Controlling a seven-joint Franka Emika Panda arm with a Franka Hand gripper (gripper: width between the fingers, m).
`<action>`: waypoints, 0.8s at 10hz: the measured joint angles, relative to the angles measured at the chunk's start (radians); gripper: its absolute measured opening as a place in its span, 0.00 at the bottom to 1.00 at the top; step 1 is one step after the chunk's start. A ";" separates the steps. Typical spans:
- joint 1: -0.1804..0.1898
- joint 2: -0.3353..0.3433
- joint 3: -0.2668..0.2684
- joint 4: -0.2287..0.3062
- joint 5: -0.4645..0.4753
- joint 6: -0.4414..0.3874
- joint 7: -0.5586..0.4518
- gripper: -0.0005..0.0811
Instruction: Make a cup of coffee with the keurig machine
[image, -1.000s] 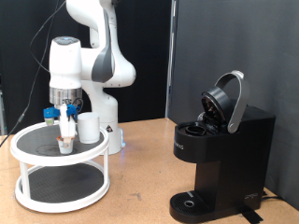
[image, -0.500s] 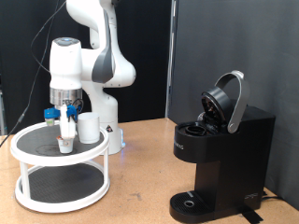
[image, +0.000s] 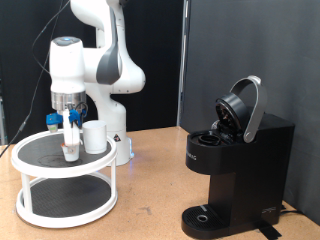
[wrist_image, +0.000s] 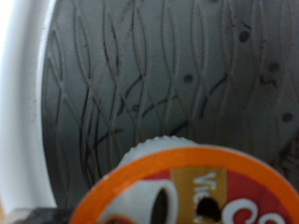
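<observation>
**Arm posed upright, gripper pointed straight down**

The white arm is seen at the exterior view's left, rising from its base and bent over at the top so that the wrist hangs vertically. The gripper is held below the wrist, pointed straight down, with its white fingers, blue at their upper ends, about half open. A small object is seen gripped between the fingers at their lower ends. In the wrist view, the fingers themselves are not shown clearly enough to be described.
</observation>
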 joint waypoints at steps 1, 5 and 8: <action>-0.001 -0.017 -0.002 0.025 0.015 -0.046 -0.019 0.48; -0.002 -0.044 -0.003 0.053 0.040 -0.089 -0.025 0.48; 0.073 -0.056 -0.032 0.123 0.331 -0.194 -0.142 0.48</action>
